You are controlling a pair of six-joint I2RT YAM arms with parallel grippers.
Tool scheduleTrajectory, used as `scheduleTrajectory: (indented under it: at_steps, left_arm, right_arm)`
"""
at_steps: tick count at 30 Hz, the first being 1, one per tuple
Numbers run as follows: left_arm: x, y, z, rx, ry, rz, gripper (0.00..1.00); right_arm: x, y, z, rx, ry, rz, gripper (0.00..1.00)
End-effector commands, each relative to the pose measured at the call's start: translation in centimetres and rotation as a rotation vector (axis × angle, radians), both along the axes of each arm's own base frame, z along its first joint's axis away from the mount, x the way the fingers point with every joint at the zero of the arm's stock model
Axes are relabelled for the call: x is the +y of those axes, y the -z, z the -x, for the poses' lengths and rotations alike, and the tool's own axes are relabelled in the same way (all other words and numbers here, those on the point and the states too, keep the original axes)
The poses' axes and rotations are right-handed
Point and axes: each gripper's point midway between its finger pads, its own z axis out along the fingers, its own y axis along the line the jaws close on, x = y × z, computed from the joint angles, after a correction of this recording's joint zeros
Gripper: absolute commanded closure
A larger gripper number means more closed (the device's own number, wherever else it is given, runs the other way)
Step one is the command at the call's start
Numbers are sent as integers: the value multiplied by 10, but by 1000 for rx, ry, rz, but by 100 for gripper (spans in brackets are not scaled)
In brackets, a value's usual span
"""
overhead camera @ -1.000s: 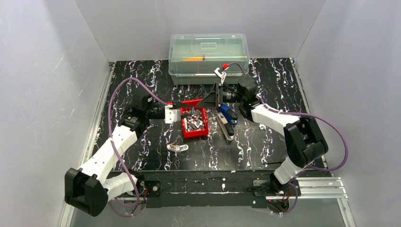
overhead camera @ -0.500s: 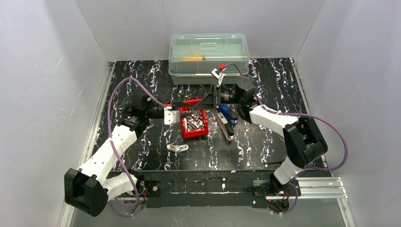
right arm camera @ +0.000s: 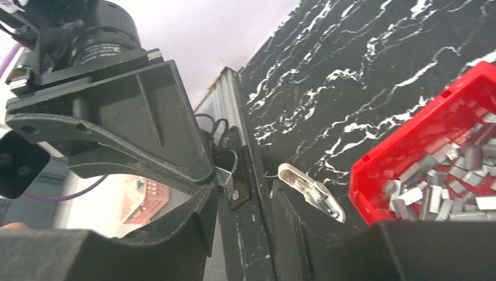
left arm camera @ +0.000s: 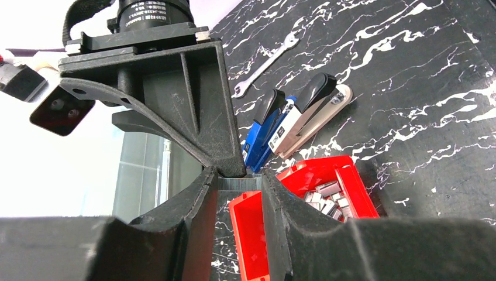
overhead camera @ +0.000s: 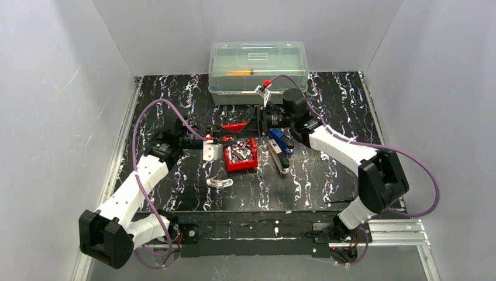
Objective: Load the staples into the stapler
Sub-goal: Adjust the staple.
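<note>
My left gripper (left arm camera: 240, 179) is shut on a short grey strip of staples (left arm camera: 240, 183), held in the air above the far-left corner of the red bin (left arm camera: 266, 234). More loose staples (left arm camera: 329, 198) lie in that bin (overhead camera: 241, 154). My right gripper (right arm camera: 244, 190) faces the left one, jaws apart with nothing between them. One of its fingers (left arm camera: 193, 117) touches the strip from above. In the top view the left gripper (overhead camera: 221, 139) and right gripper (overhead camera: 233, 132) meet tip to tip. A blue stapler (left arm camera: 266, 132) and a beige-and-black stapler (left arm camera: 310, 114) lie right of the bin.
A clear lidded box (overhead camera: 257, 70) stands at the back of the mat. A small silvery metal piece (overhead camera: 219, 183) lies in front of the bin. A wrench (left arm camera: 266, 61) lies beyond the staplers. Purple cables loop from both wrists.
The right arm has swung left toward the left gripper, and its cable has shifted with it. The left wrist has dropped slightly, keeping its hold on the strip.
</note>
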Motion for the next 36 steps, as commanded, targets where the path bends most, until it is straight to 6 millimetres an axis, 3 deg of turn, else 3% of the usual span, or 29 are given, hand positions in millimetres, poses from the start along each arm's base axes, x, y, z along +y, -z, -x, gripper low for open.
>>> scheduleTrajectory:
  at_steps: [1,15,30,36]
  left_arm:
    - [-3,-5,16,-36,70,-5,73]
    - [-2,-6,15,-30,53,-18,74]
    - [0,-1,14,-24,41,-30,74]
    - [0,4,8,-29,23,-48,74]
  right_arm:
    - [-2,-27,-8,-150,84,15,50]
    - [-4,-33,8,-193,19,-16,39]
    - [-6,-43,9,-226,28,-13,35]
    - [5,-37,9,-232,49,34,36]
